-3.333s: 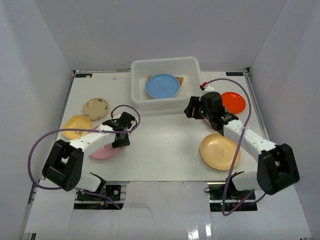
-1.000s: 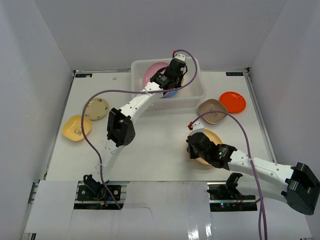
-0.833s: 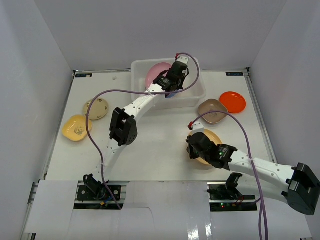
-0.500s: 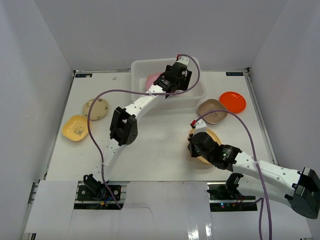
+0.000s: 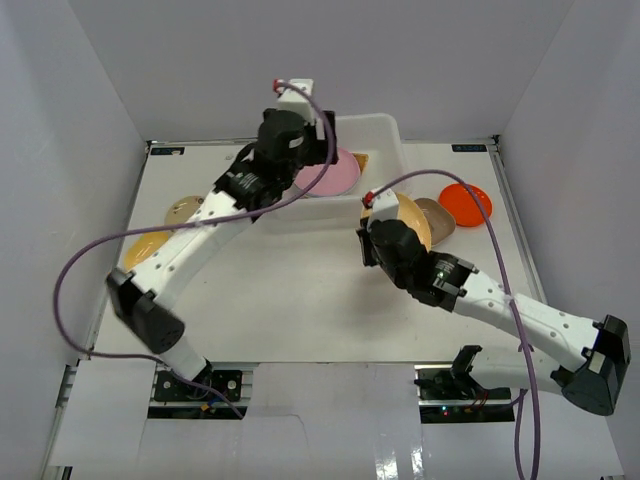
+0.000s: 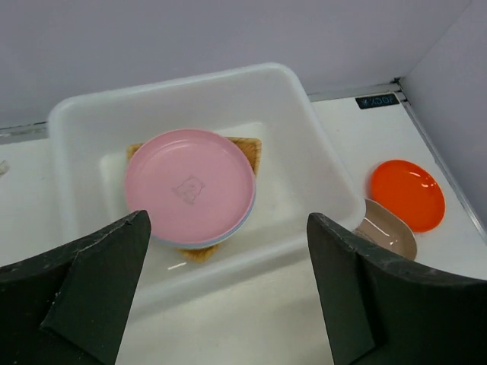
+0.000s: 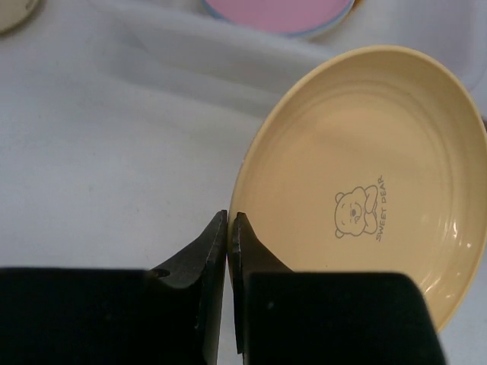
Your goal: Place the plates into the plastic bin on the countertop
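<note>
White plastic caught my eye first in the top view: the plastic bin (image 5: 385,132) stood at the far side of the counter (image 5: 300,290). A pink plate (image 5: 338,175) lay inside it, and a corner of the wicker tray (image 5: 360,158) showed beside that plate. The left arm (image 5: 215,215) reached over the near left part of the bin. The right arm (image 5: 480,295) carried a peach-yellow plate (image 5: 412,220), steeply tilted, just in front of the bin's near right corner. A brown plate (image 5: 440,215) and an orange plate (image 5: 467,203) lay on the counter to the right of the bin. On the left side lay a beige plate (image 5: 183,210) and a yellow plate (image 5: 140,250), both partly hidden by the left arm.

From the left wrist I saw the left fingers (image 6: 99,281) spread wide above the bin, with nothing between them. The pink plate sat flat on a blue plate (image 6: 245,222), of which only the rim showed, and both rested on the wicker tray.

From the right wrist I saw the right fingers (image 7: 209,258) pressed together on the rim of the peach-yellow plate. It had a small bear print with the words SWEET DEAR. Beyond it I saw the bin wall and an edge of the pink plate.
</note>
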Controlling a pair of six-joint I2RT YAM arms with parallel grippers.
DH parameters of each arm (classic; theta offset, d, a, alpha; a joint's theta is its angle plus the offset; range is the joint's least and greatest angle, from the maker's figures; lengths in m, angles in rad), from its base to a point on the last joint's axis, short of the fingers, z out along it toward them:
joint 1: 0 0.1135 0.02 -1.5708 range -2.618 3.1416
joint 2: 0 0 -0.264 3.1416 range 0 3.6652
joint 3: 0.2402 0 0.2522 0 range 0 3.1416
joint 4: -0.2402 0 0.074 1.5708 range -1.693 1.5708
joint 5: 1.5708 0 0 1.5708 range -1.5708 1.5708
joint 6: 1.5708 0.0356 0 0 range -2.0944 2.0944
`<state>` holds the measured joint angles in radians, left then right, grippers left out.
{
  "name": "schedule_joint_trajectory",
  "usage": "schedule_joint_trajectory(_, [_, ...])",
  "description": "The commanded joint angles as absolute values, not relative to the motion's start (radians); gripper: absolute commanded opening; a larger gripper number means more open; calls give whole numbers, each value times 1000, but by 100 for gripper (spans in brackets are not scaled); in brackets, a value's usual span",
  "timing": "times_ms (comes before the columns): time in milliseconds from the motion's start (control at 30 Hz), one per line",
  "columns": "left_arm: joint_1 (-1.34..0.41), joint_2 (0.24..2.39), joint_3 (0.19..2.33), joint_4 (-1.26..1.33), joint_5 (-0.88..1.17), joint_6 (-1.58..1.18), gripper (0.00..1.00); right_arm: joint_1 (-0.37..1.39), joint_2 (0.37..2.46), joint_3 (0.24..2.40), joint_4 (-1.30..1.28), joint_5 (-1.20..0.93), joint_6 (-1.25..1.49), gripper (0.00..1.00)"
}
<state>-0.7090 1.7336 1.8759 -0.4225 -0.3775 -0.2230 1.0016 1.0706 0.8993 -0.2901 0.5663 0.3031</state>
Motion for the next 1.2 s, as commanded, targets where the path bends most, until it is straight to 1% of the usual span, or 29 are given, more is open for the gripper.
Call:
schedule_joint_trajectory(0, [-693, 1453, 1545, -428, -498, -337, 94, 994, 1158, 1077, -160, 683, 79, 8])
schedule_joint_trajectory(67, [-683, 1324, 1406, -437, -561, -386, 93, 985, 1227, 1133, -103, 675, 13, 8])
schedule_joint_trajectory(100, [-672, 1201, 1346, -465, -584, -408, 93, 968, 1253, 1179, -72, 661, -65, 8])
schedule_joint_trajectory(133, [-667, 1143, 1250, -494, -607, -463, 92, 957, 1275, 1195, -34, 613, -107, 8])
schedule_joint_trajectory(200, [-658, 1039, 1178, -585, -667, -520, 91, 924, 1356, 1241, 26, 568, -178, 8])
schedule_joint_trajectory(233, [-657, 949, 1122, -622, -681, -578, 89, 913, 1385, 1296, 38, 524, -225, 8])
schedule_joint_trajectory(333, [-652, 814, 1051, -767, -709, -659, 82, 861, 1498, 1380, 106, 377, -310, 8])
schedule_joint_trajectory(367, [-652, 792, 1011, -832, -713, -710, 82, 848, 1559, 1403, 120, 345, -325, 8])
schedule_joint_trajectory(467, [-650, 729, 950, -920, -736, -800, 81, 818, 1692, 1526, 129, 258, -397, 8])
schedule_joint_trajectory(533, [-649, 722, 942, -998, -761, -833, 81, 811, 1785, 1609, 127, 230, -451, 8])
schedule_joint_trajectory(633, [-647, 744, 963, -1090, -781, -859, 81, 804, 1899, 1672, 124, 193, -495, 8])
schedule_joint_trajectory(700, [-647, 787, 1011, -1123, -762, -832, 78, 796, 1956, 1733, 121, 170, -520, 8])
schedule_joint_trajectory(833, [-646, 920, 1049, -1239, -808, -882, 79, 785, 2127, 1888, 68, 118, -517, 8])
schedule_joint_trajectory(900, [-644, 977, 1054, -1230, -811, -861, 79, 785, 2178, 1979, 12, 104, -520, 8])
schedule_joint_trajectory(1033, [-601, 1051, 1031, -1194, -801, -824, 81, 782, 2236, 1983, 17, 136, -538, 8])
schedule_joint_trajectory(1167, [-451, 1080, 991, -1040, -732, -694, 81, 753, 2227, 1951, 18, 158, -520, 8])
